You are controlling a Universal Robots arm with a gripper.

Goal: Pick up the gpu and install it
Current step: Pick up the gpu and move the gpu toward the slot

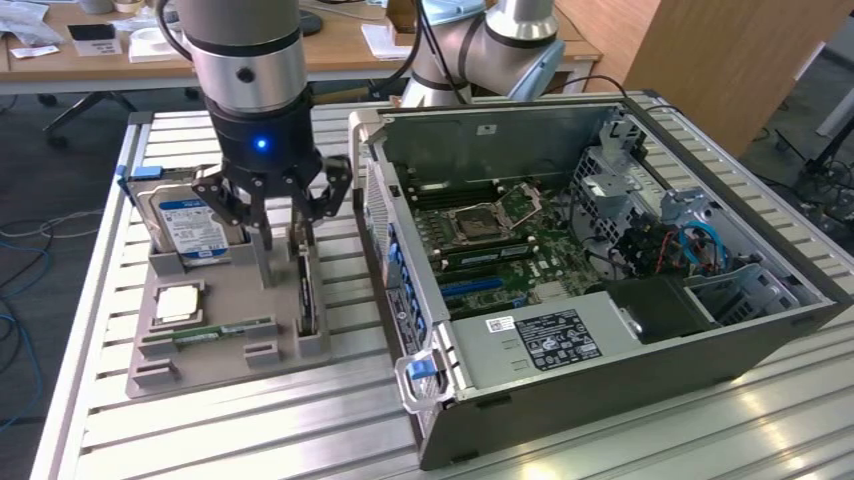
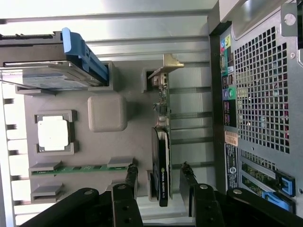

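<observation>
Green board, black face, silver end bracket: gpu [image 2: 161, 156] stands on edge in grey tray [image 2: 137, 137] on table | tray also holds hard drive [image 2: 42, 71], processor chip [image 2: 53, 132], memory stick [image 2: 80, 168] | pincer [image 1: 286, 255] wide, straddling gpu, gaps both sides | wrist view: computer case [image 2: 260, 94] rear ports; exterior view: motherboard [image 1: 494, 240] inside.

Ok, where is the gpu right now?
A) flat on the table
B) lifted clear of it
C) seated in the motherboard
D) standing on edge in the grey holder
D: the gpu stands on edge in the grey holder, with the gripper open astride it.
</observation>
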